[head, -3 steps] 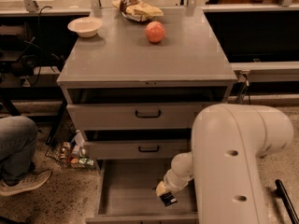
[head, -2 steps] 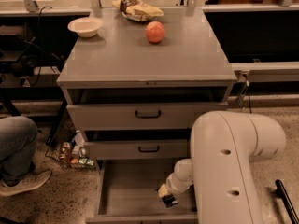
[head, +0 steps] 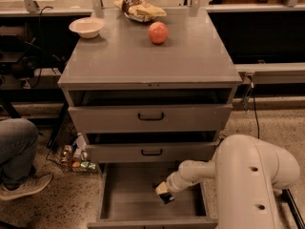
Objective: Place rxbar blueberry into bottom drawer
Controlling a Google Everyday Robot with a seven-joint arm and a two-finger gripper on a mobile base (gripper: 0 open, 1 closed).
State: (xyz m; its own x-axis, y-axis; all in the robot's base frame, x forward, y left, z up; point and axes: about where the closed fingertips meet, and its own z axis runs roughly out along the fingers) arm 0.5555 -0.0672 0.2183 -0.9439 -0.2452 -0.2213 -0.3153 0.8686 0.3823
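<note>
The bottom drawer (head: pixel 128 190) of the grey cabinet is pulled open, a wide plain grey box low in the view. My gripper (head: pixel 165 194) reaches down from the right and hangs inside the drawer's right half, just above its floor. A small dark piece at its tip looks like the rxbar blueberry (head: pixel 167 199), which the gripper is opening on. Most of the bar is hidden by the gripper.
The two upper drawers with black handles (head: pixel 150 116) are slightly open. On the cabinet top stand a red apple (head: pixel 157 32), a white bowl (head: pixel 86 26) and a chip bag (head: pixel 139 8). A person's leg and shoe (head: pixel 19 161) are at the left, with a wire basket of cans (head: pixel 76 159) beside them.
My arm's large white link has dropped lower and to the right in the view. The gripper tip has shifted slightly left and stays inside the bottom drawer with the dark bar.
</note>
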